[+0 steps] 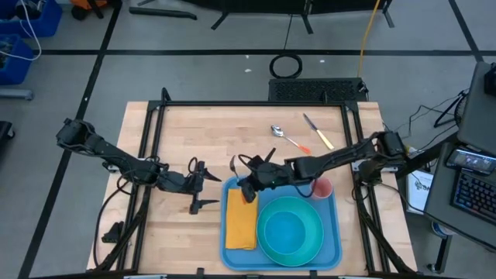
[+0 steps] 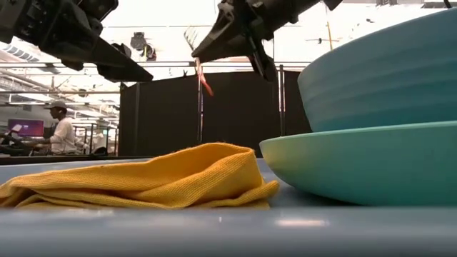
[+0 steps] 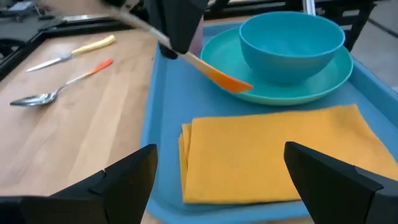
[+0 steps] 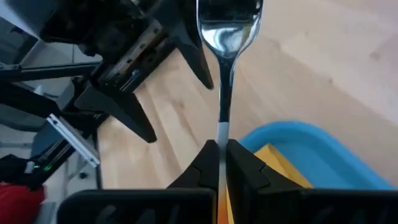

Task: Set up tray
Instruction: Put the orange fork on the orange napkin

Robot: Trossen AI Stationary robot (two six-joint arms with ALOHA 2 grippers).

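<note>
Over the large flat blue plastic tray — lying on the table's near right part — your right hand grips an orange-handled metal fork; your left hand hovers beside it, fingers spread.

High view looks straight down on the whole tabletop. Low view sits level, close behind the napkin. Both wrist views, close in, share the tray.

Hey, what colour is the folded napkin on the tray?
Orange-yellow: the napkin lies on the blue tray, clearest in the left wrist view.
</note>
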